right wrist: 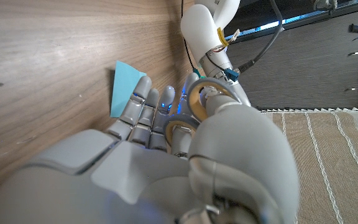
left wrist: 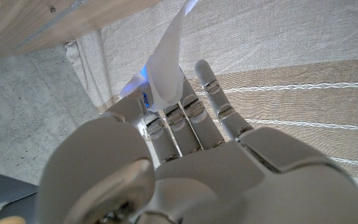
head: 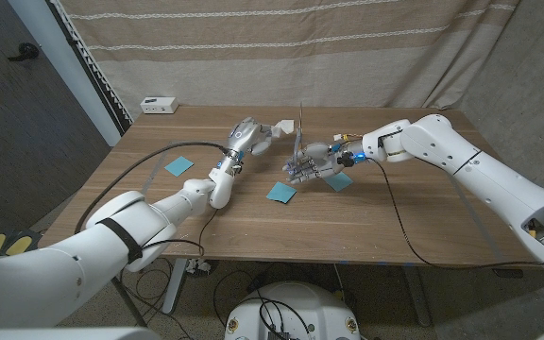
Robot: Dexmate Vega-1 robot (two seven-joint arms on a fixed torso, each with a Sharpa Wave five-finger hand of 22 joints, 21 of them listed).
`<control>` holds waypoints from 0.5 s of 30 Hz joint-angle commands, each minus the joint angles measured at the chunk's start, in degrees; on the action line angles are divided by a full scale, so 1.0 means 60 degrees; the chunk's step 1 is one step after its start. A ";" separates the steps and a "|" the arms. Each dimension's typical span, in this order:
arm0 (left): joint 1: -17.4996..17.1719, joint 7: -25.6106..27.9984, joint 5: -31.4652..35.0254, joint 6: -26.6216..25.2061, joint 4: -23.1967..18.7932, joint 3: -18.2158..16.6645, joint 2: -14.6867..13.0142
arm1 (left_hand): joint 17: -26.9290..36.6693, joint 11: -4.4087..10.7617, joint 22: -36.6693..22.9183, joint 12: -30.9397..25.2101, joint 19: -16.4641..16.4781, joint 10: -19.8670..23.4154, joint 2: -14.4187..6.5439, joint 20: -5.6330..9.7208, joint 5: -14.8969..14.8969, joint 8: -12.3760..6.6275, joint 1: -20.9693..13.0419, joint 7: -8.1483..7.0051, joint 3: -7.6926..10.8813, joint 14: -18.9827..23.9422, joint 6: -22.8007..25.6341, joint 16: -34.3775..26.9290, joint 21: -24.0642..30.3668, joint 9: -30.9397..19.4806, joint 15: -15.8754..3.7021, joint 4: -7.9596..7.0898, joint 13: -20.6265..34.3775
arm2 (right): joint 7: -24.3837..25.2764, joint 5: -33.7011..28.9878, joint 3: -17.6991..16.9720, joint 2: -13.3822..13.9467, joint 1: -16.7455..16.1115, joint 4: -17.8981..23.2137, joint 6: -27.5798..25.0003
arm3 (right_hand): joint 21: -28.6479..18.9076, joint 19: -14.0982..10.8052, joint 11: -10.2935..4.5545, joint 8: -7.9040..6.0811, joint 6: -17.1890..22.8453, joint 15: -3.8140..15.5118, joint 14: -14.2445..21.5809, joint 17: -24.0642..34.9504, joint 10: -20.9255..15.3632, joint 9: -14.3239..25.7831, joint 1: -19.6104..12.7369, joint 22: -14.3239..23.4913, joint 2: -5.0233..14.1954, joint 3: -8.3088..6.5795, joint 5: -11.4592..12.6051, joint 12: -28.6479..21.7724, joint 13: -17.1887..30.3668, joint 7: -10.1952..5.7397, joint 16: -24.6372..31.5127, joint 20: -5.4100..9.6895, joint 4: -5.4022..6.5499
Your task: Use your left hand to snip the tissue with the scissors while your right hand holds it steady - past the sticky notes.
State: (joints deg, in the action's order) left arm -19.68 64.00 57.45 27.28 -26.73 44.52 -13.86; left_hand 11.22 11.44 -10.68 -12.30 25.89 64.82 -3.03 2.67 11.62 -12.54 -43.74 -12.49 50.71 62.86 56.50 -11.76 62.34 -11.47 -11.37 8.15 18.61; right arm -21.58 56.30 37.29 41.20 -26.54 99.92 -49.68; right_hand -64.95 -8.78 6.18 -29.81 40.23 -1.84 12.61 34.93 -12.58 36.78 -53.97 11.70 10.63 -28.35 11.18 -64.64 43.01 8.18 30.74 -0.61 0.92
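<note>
The wooden counter carries three blue sticky notes. The right hand has its thumb and a finger through the scissors' handle loops. The left hand grips the white tissue, which rises past its fingertips.

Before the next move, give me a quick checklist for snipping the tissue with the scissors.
1. Scissors in the left hand: not ok, the right hand holds them.
2. Tissue gripped: ok, but by the left hand.
3. Blades open: cannot tell.
4. Blades at the tissue: not ok, there is a gap between them.
5. Sticky notes clear of the blades: ok, they lie on the table below.
</note>
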 commanded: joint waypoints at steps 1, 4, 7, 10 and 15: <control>-0.0075 0.0000 0.0157 0.0191 0.0061 -0.0220 -0.0058 | 0.0005 0.0037 -0.0017 -0.0018 0.0106 0.0109 0.0037 0.1088 -0.0061 0.0006 0.0019 0.0043 0.0050 0.0084 0.0089 -0.0037 0.0053 0.0001 -0.0387 0.0037 -0.0021 | 0.0469 -0.0157 0.0012 -0.0162 0.0010 0.0100 -0.0049 | -0.0120 -0.0063 -0.0029 -0.0090 0.0084 0.0005 0.0132 0.0063 -0.0201 0.0094 -0.0097 -0.0016 0.0193 -0.0232 -0.0001 -0.0073 -0.0078 -0.0010 0.0088 -0.0061 0.0235; -0.0162 0.0000 0.0260 0.0247 0.0059 -0.0280 -0.0110 | 0.0006 0.0037 -0.0017 -0.0013 0.0109 0.0113 0.0042 0.1087 -0.0064 0.0007 0.0002 0.0064 0.0052 0.0094 0.0090 -0.0038 0.0057 0.0001 -0.0387 0.0047 -0.0034 | 0.0632 -0.0065 -0.0068 -0.0184 -0.0115 0.0163 -0.0052 | -0.0162 -0.0066 -0.0030 -0.0118 0.0084 0.0000 0.0116 0.0082 -0.0213 0.0137 -0.0103 -0.0028 0.0188 -0.0215 -0.0001 -0.0062 -0.0138 -0.0018 0.0102 -0.0063 0.0228; -0.0224 0.0000 0.0338 0.0358 0.0017 -0.0318 -0.0192 | 0.0006 0.0037 -0.0017 -0.0012 0.0111 0.0119 0.0041 0.1087 -0.0067 0.0008 -0.0003 0.0053 0.0053 0.0103 0.0089 -0.0039 0.0059 0.0000 -0.0386 0.0044 -0.0041 | 0.0774 -0.0019 -0.0111 -0.0195 -0.0185 0.0196 -0.0066 | -0.0206 -0.0044 -0.0040 -0.0144 0.0066 -0.0007 0.0147 0.0104 -0.0225 0.0189 -0.0104 -0.0041 0.0192 -0.0197 -0.0001 -0.0054 -0.0200 -0.0012 0.0137 -0.0071 0.0230; -0.0275 0.0000 0.0453 0.0418 -0.0047 -0.0372 -0.0256 | 0.0004 0.0035 -0.0016 -0.0014 0.0109 0.0112 0.0048 0.1085 -0.0068 0.0013 0.0001 0.0050 0.0051 0.0104 0.0077 -0.0035 0.0058 0.0000 -0.0385 0.0038 -0.0036 | 0.0848 0.0014 -0.0137 -0.0218 -0.0216 0.0208 -0.0054 | -0.0247 -0.0048 -0.0051 -0.0167 0.0069 0.0004 0.0150 0.0121 -0.0250 0.0224 -0.0102 -0.0051 0.0190 -0.0180 -0.0002 -0.0053 -0.0253 -0.0011 0.0158 -0.0064 0.0232; -0.0425 0.0000 0.0678 0.0462 -0.0235 -0.0627 -0.0317 | 0.0001 0.0035 -0.0015 -0.0012 0.0107 0.0103 0.0055 0.1085 -0.0068 0.0019 0.0008 0.0058 0.0048 0.0093 0.0063 -0.0025 0.0058 -0.0002 -0.0384 0.0030 -0.0037 | 0.0807 0.0011 -0.0125 -0.0165 -0.0208 0.0264 -0.0033 | -0.0312 -0.0041 -0.0062 -0.0179 0.0052 -0.0001 0.0154 0.0149 -0.0247 0.0250 -0.0096 -0.0066 0.0196 -0.0158 -0.0003 -0.0067 -0.0291 -0.0034 0.0189 -0.0055 0.0243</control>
State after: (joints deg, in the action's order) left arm -20.83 63.99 59.26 29.05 -26.73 42.73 -14.89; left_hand 11.23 11.75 -10.68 -12.29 25.89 65.15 -3.03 2.67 11.22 -12.54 -43.74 -12.17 50.71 62.85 56.81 -11.76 62.34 -11.47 -11.37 8.15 18.33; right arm -17.83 56.07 36.86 40.19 -27.24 100.79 -50.06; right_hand -66.34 -8.91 6.66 -30.53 40.23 -1.74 12.91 35.53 -13.12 38.07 -53.94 11.18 10.66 -28.35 11.18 -64.85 41.39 8.18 31.60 -0.74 0.93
